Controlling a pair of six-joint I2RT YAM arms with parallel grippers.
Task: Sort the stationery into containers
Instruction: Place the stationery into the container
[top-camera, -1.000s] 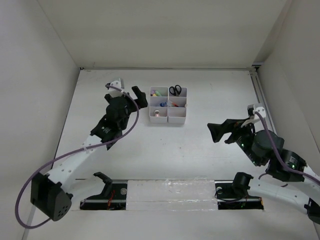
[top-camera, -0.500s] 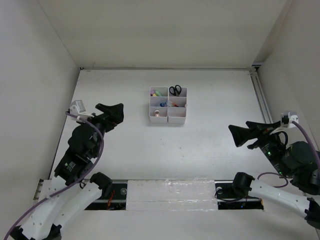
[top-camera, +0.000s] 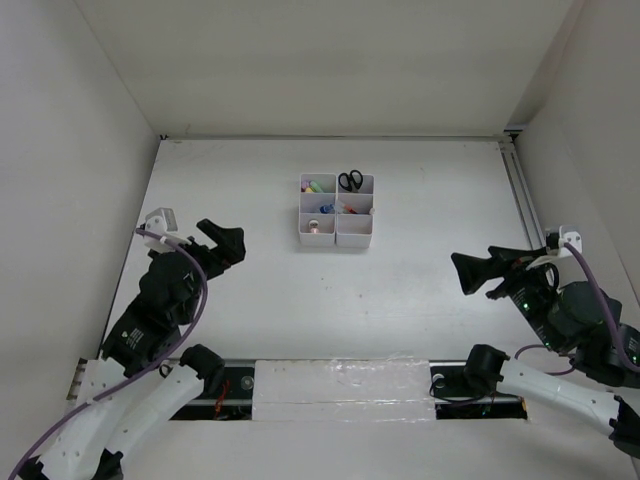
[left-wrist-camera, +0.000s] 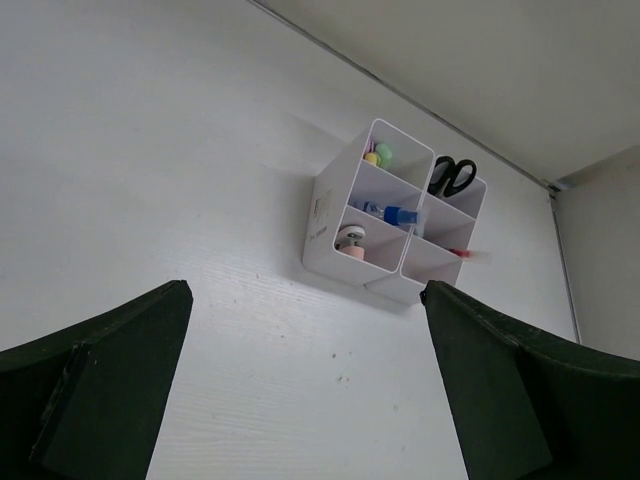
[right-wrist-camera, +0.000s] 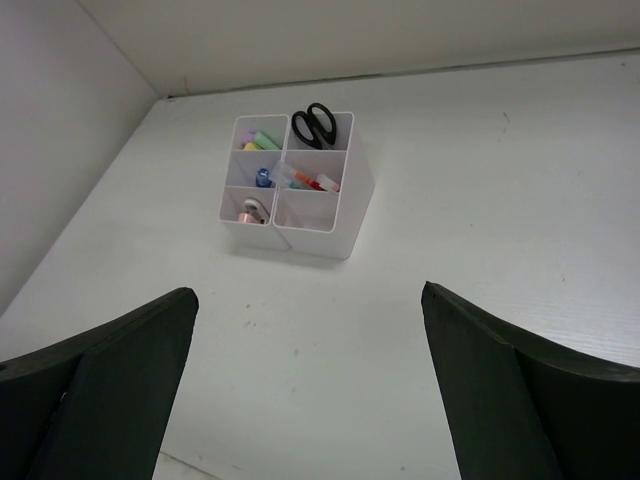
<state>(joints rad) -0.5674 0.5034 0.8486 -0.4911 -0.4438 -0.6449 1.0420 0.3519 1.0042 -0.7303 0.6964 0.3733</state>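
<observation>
The white organizer (top-camera: 337, 238) stands at the back centre of the table, also seen in the left wrist view (left-wrist-camera: 325, 215) and the right wrist view (right-wrist-camera: 345, 215). Black-handled scissors (top-camera: 350, 181) (right-wrist-camera: 314, 124) stand in its far right compartment. Highlighters (top-camera: 317, 186) (left-wrist-camera: 380, 155) fill the far left one. A blue-white tube (left-wrist-camera: 390, 212) (right-wrist-camera: 264, 178) and a red pen (right-wrist-camera: 310, 181) lie in the middle row. My left gripper (top-camera: 222, 238) (left-wrist-camera: 305, 290) hangs open, well to the organizer's front left. My right gripper (top-camera: 463, 272) (right-wrist-camera: 308, 290) is open too, far to the front right. Neither holds anything.
A small pink roll (left-wrist-camera: 350, 238) sits in the organizer's near left compartment. A metal rail (top-camera: 520, 190) runs along the table's right edge. A clear taped strip (top-camera: 340, 385) covers the near edge between the arm bases. White walls enclose the table on three sides.
Both arms have drawn back toward the near edge. The left gripper left the organizer's left side and moved front-left; the right gripper retreated to the right. Both stayed open.
</observation>
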